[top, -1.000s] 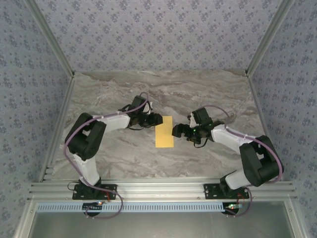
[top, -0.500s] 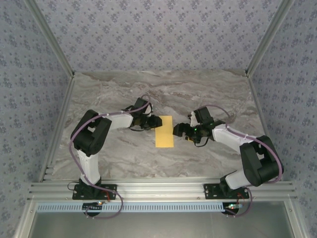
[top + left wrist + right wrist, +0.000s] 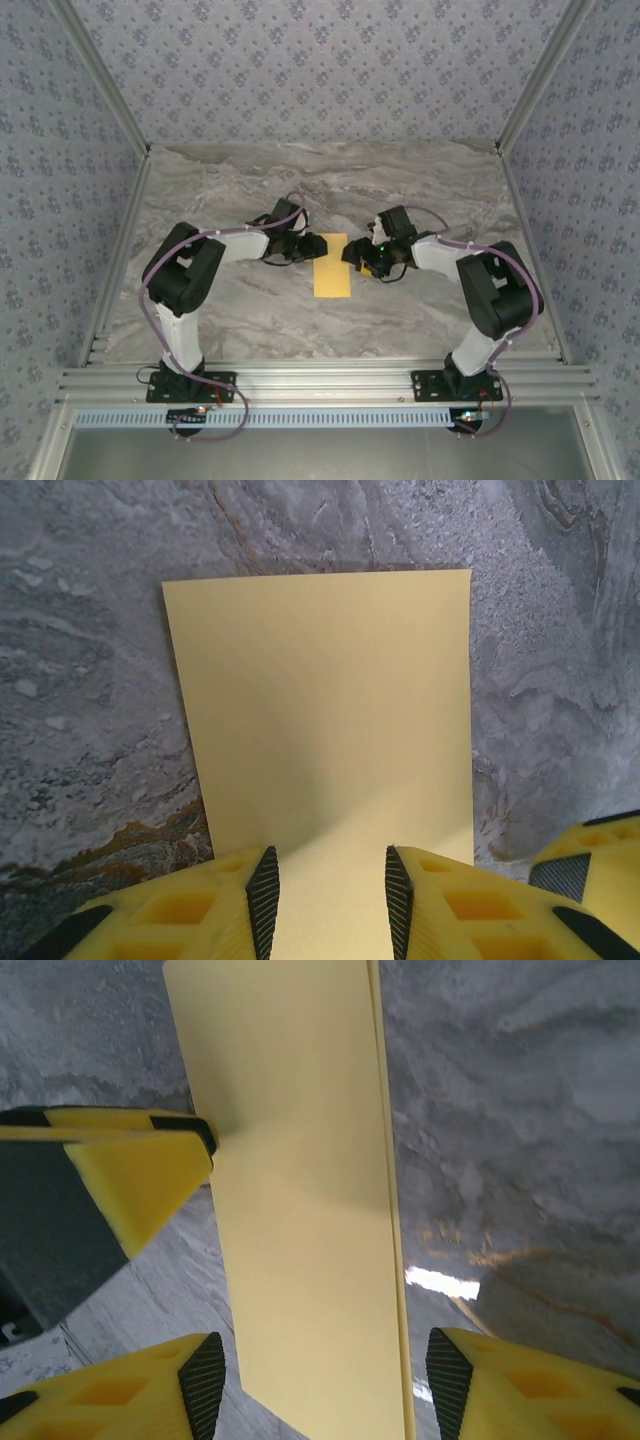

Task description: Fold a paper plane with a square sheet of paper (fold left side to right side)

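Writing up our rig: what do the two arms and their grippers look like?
The left arm and right arm have white links, black joints and lilac cables. The left gripper and right gripper have yellow fingers with black ribbed pads.

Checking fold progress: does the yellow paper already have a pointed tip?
No, the top view shows the paper as a plain rectangle with square corners on the table.
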Controlling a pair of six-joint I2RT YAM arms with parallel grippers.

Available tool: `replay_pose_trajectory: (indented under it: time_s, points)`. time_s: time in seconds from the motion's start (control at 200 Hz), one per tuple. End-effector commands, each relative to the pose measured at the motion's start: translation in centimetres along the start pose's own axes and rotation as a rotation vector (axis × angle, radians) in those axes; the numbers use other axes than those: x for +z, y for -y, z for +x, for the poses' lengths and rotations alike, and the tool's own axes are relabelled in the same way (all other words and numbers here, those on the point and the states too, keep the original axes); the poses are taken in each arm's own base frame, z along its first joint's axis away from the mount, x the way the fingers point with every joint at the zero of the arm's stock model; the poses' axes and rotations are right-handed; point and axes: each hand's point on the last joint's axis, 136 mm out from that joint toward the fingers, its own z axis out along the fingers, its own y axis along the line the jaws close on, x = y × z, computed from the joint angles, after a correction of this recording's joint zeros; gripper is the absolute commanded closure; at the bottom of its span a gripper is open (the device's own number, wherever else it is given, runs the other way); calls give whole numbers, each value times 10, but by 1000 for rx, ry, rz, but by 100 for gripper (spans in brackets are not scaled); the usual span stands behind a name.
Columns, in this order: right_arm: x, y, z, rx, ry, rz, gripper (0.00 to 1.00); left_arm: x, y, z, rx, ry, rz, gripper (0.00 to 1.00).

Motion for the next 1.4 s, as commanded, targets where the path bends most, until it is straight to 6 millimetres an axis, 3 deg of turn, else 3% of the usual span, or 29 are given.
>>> replay_pose_trajectory:
  time_s: [0.0,0.385,0.864,1.144,1.394]
  points:
    - [7,-8,-9,9,-2,-3,41,7,-13,27,-6,-74,-52,64]
    - [24,-2,-9,25,-34,51,43,6,-13,27,-2,-76,-53,64]
    - [18,5,-9,1,-16,119,43,7,-12,26,0,-80,-55,64]
    - [24,0,-6,-6,-37,113,43,6,-12,27,-1,-80,-55,64]
    - [27,-19,-5,-17,-53,30,43,7,-12,27,-2,-82,-53,64]
